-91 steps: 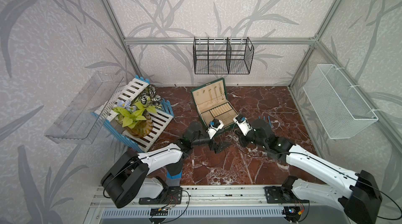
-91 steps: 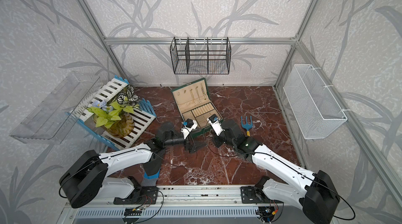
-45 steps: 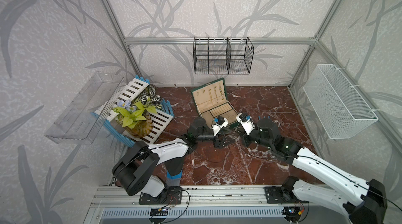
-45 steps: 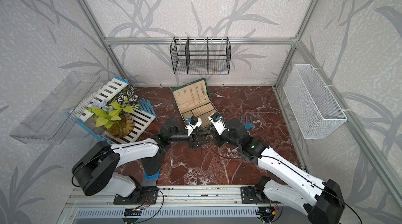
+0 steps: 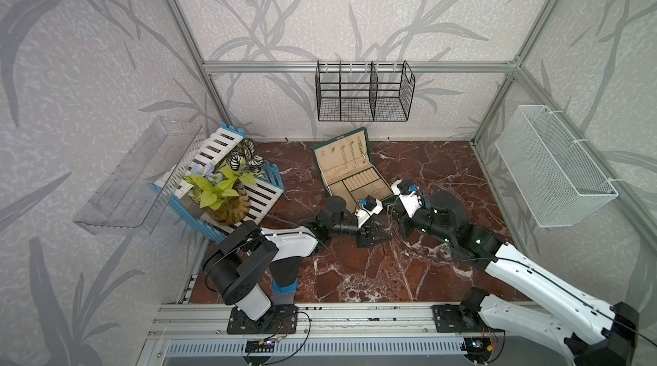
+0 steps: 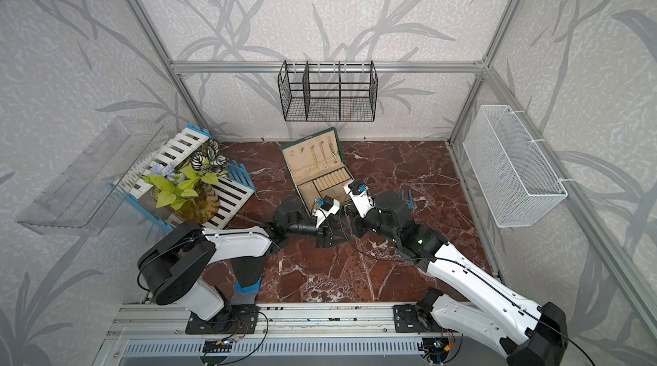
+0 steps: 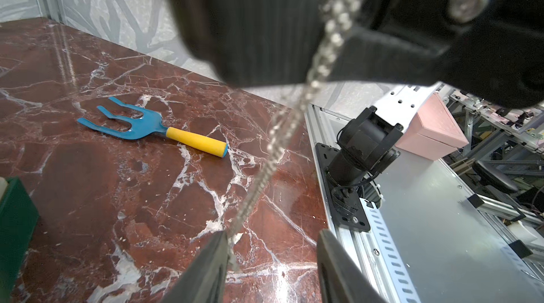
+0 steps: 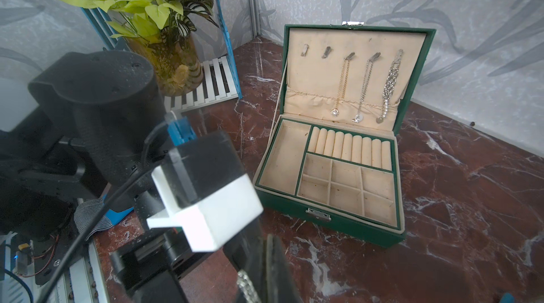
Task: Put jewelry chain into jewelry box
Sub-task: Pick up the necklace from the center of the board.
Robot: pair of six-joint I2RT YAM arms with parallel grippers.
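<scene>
- Red-brown marble tabletop [image 5: 355, 275], enclosed by leaf-patterned walls on an aluminium frame. Both arms meet just below frame centre in both top views.
- jewelry box [image 8: 282, 201]: open, lid raised, right of centre in the right wrist view. In both top views it sits at frame centre, just behind the two wrists [image 5: 329, 159] [image 6: 298, 161].
- Three necklaces [image 8: 363, 89] hang from hooks on the lid lining.
- jewelry chain [image 7: 276, 136]: outside the box. It runs diagonally from the upper right to the lower centre of the left wrist view, above the marble.
- right gripper [image 8: 265, 254]: jaws pressed together on the chain's upper end. Silver links show at the lower centre of the right wrist view.
- left gripper [image 7: 272, 233]: jaws partly apart. The chain's lower end touches the inner face of one finger [image 7: 212, 257]; the other finger stands clear of it.
- garden fork [image 7: 153, 130]: blue tines, yellow handle, flat on the marble, left of centre in the left wrist view.
- plant vase [image 8: 173, 63]: upper left of the right wrist view, on a blue-and-white slatted rack [image 5: 227, 147].
</scene>
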